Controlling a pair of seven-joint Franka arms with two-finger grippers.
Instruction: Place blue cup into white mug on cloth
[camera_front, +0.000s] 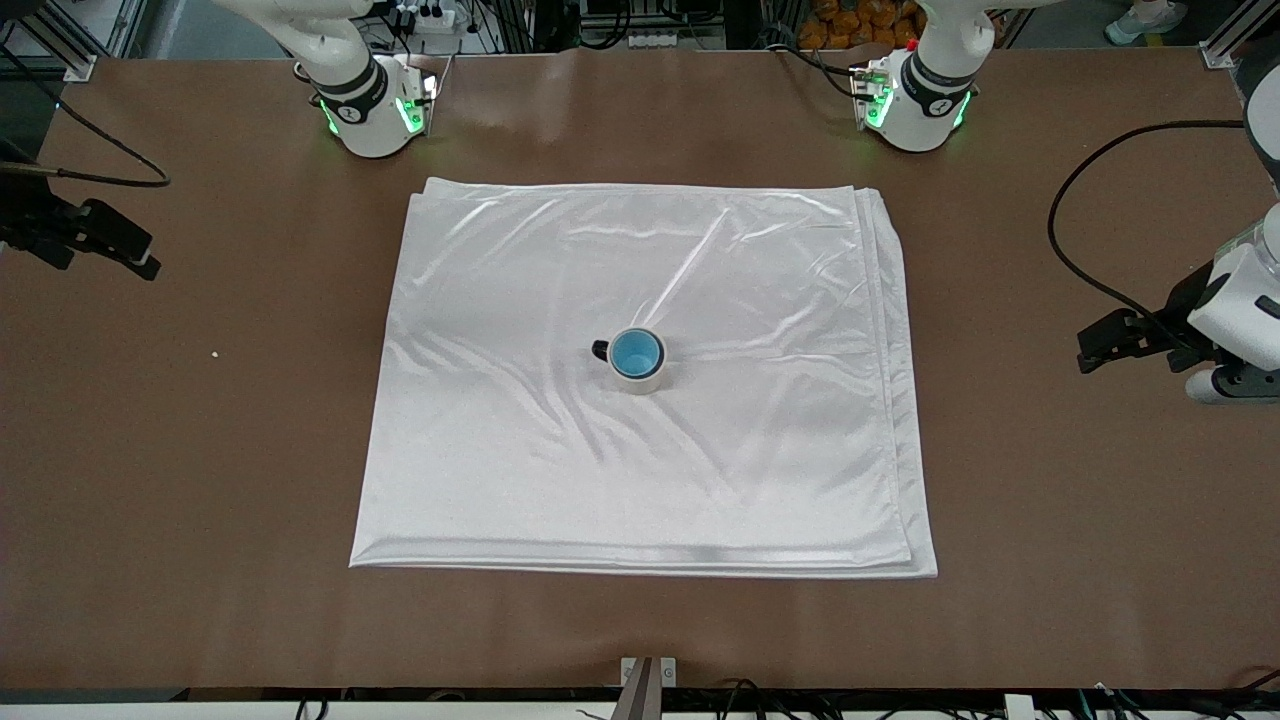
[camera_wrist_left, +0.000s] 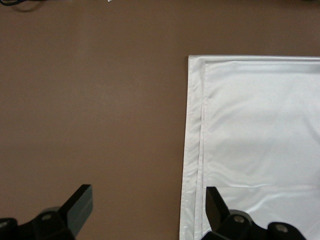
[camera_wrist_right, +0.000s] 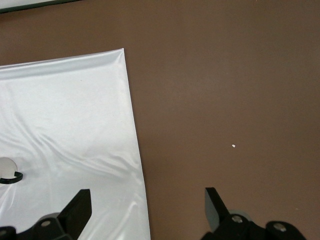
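From the front camera I see the blue cup (camera_front: 636, 352) sitting inside the white mug (camera_front: 650, 378), its bright blue interior ringed by the mug's cream rim. The pair stands upright near the middle of the frame, on the cloth (camera_front: 650, 480). The mug's dark handle (camera_front: 600, 349) points toward the right arm's end of the surface (camera_front: 200, 450). The cloth lies spread and lightly wrinkled. Its stacked layers show along the edge toward the left arm's end and along the edge in the lower part of the frame. Only this high view gives me the cup's blue interior. My right wrist camera catches just a sliver of the mug's rim and the curve of its handle at the border of its picture, on the shiny cloth. It also shows a corner of the cloth and a tiny white speck (camera_wrist_right: 233, 146) on the bare brown surface. The front view shows that speck too, well apart from the cloth toward the right arm's end. My left wrist camera shows a corner of the cloth with its folded layers offset one inside another. The left claw (camera_wrist_left: 147, 205) is spread wide and holds nothing, over the cloth's layered edge. The right claw (camera_wrist_right: 147, 207) is equally wide and holds nothing, over the cloth's edge at the right arm's end. Both arms wait at the sides.
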